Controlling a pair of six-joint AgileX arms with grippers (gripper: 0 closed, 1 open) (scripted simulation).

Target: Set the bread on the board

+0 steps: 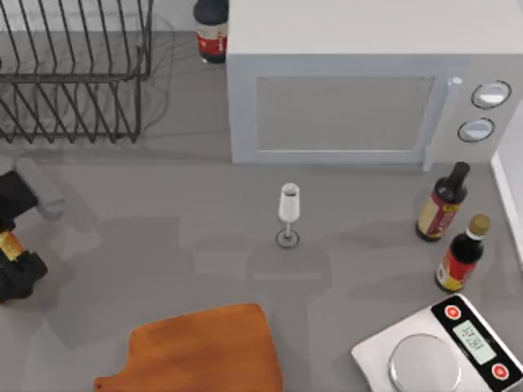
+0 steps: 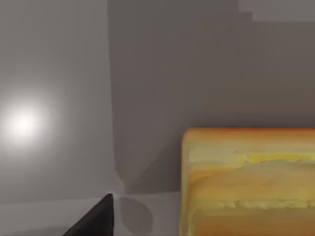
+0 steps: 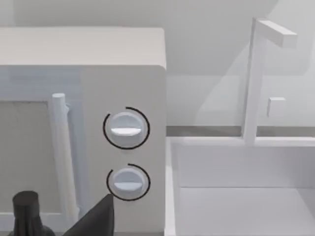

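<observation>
The left gripper [image 1: 11,260] sits at the far left edge of the grey surface [image 1: 163,245] in the top view. A small golden-yellow slice of bread [image 1: 7,244] with an orange-brown toasted crust shows right at its jaws, between the dark parts of the arm. In the left wrist view the bread [image 2: 248,182] lies close beside the jaws, low over the grey surface. Whether the jaws are clamped on it or merely around it, I cannot tell.

The flat orange-brown wooden board [image 1: 204,351] with rounded corners lies well apart from those jaws, off to their right and nearer the front edge, with nothing on it. Farther right of the jaws stands a small clear wine glass [image 1: 288,214], upright. Behind it is a white microwave [image 1: 343,106].

The right gripper [image 3: 96,223] faces the two round dials [image 3: 126,129] of the microwave, with a white sink [image 3: 236,196] beside them. How far its jaws are open I cannot tell.
</observation>
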